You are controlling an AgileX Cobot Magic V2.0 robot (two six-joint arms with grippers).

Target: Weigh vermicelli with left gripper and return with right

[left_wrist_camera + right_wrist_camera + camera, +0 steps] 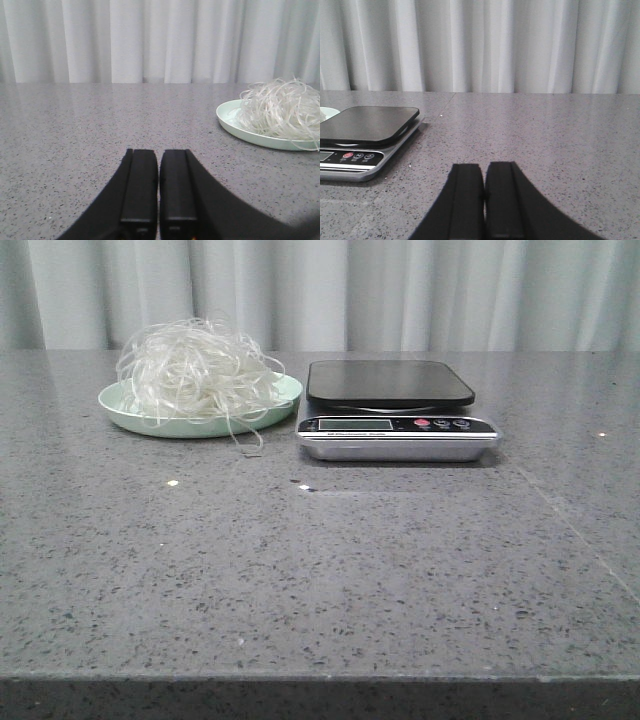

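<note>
The vermicelli (195, 370) is a fluffy nest of thin translucent white strands heaped on a pale green plate (125, 412) at the back left of the table. Just to its right stands a kitchen scale (392, 408) with a bare black platform and a silver front panel. Neither gripper shows in the front view. In the left wrist view my left gripper (159, 152) is shut on nothing, low over bare table, with the vermicelli (280, 107) and plate (227, 116) well off to one side. In the right wrist view my right gripper (484, 166) is shut and empty, with the scale (367, 132) apart from it.
A grey speckled stone table (320, 570) stretches from the front edge to a pale pleated curtain (400, 290) behind. A few loose strands trail off the plate onto the table near the scale.
</note>
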